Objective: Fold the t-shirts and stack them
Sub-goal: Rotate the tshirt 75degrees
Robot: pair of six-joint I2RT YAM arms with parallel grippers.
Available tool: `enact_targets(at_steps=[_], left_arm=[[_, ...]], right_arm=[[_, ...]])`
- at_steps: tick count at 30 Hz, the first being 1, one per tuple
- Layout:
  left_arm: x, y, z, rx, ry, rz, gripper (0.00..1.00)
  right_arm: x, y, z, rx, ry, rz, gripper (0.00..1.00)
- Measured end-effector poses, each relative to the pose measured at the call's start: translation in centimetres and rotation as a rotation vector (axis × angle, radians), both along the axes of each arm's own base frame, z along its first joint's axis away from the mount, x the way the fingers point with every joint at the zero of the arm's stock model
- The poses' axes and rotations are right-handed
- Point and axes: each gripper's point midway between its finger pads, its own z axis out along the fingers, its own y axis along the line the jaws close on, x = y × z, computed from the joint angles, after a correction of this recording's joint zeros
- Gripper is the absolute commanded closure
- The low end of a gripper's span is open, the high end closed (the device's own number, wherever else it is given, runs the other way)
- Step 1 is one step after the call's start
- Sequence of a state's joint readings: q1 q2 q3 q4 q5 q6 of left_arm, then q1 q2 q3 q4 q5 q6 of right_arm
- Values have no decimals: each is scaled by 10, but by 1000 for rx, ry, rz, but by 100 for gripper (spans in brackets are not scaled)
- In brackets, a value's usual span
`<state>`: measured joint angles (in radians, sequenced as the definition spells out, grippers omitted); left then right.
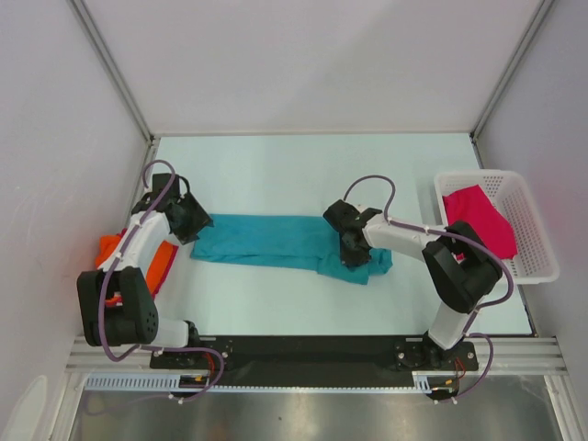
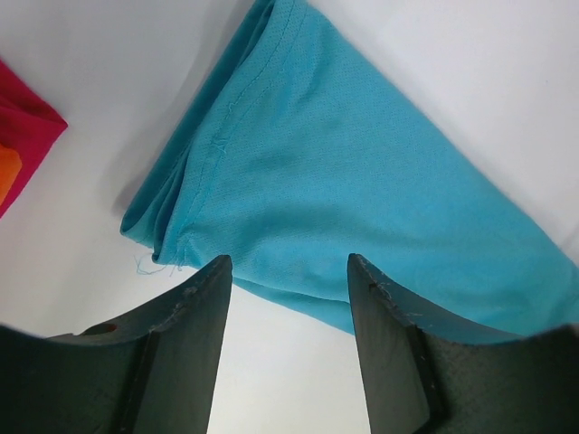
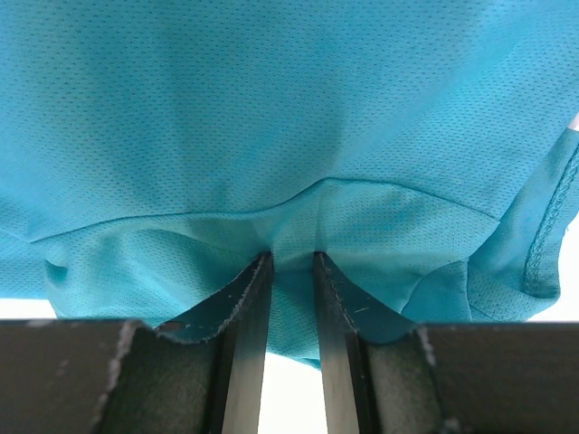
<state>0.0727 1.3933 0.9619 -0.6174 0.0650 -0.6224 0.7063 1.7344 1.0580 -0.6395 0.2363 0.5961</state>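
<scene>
A teal t-shirt (image 1: 266,241), folded into a long band, lies across the middle of the table. My left gripper (image 1: 195,223) is at the band's left end. In the left wrist view it (image 2: 289,262) stands open just short of the teal cloth (image 2: 335,181), with bare table between its fingers. My right gripper (image 1: 349,246) is on the band's right end. The right wrist view shows it (image 3: 292,258) shut on a pinched fold of the teal t-shirt (image 3: 271,117). An orange t-shirt (image 1: 110,246) lies at the left edge over a dark red one (image 2: 27,136). A magenta-pink t-shirt (image 1: 482,220) lies in the basket.
A white lattice basket (image 1: 537,248) stands at the right edge of the table. White walls and metal posts enclose the table on three sides. The arm bases sit on a black rail (image 1: 312,349) along the near edge.
</scene>
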Motion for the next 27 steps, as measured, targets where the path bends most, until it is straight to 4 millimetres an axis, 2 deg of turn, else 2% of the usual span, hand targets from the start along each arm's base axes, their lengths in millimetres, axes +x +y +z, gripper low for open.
enact_targets(at_steps=[10,17,20,22,27], left_arm=[[0,-6,-1,-25,-1,-38,41],[0,-14,2,-62,-7,-69,41],[-1,-17,5,-72,-15,-80,41],[-1,-18,8,-77,-22,-90,41],[0,-19,15,-96,-42,-104,41]], right_arm=[[1,1,-2,-20,38,-15,66],[10,0,-1,23,104,-117,66],[30,7,0,71,113,-168,66],[54,11,3,109,84,-214,66],[110,0,10,161,-20,-306,66]])
